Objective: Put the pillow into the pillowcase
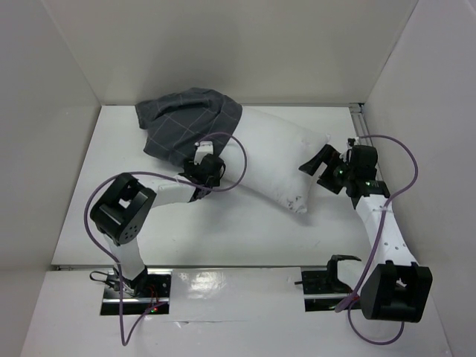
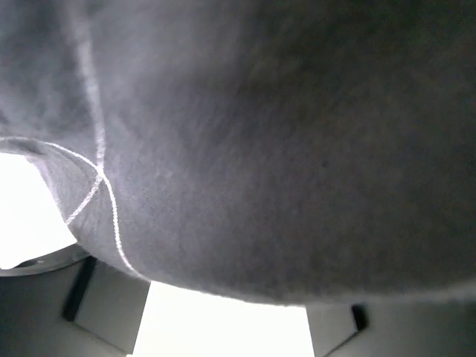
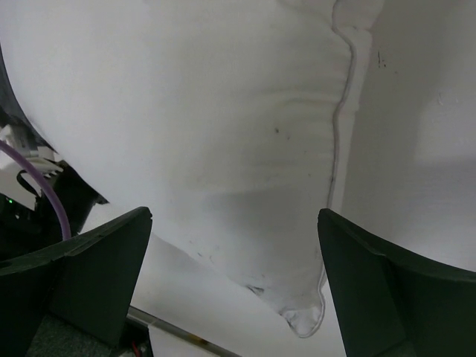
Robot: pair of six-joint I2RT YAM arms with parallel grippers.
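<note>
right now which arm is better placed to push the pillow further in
Probably right: right gripper, open, faces the pillow at its bare end; left gripper is pressed against the pillowcase.

From where I stand, the left arm (image 1: 141, 195), white links with black joints, is folded low. Its elbow sits back and to the left of the fingers. The black two-finger left gripper (image 1: 199, 169) has its fingers (image 2: 97, 305) apart, tips hidden. The matching right arm (image 1: 383, 227) reaches forward, and the black right gripper (image 1: 316, 171) has its fingers (image 3: 82, 275) spread wide, pointing leftward.
</note>
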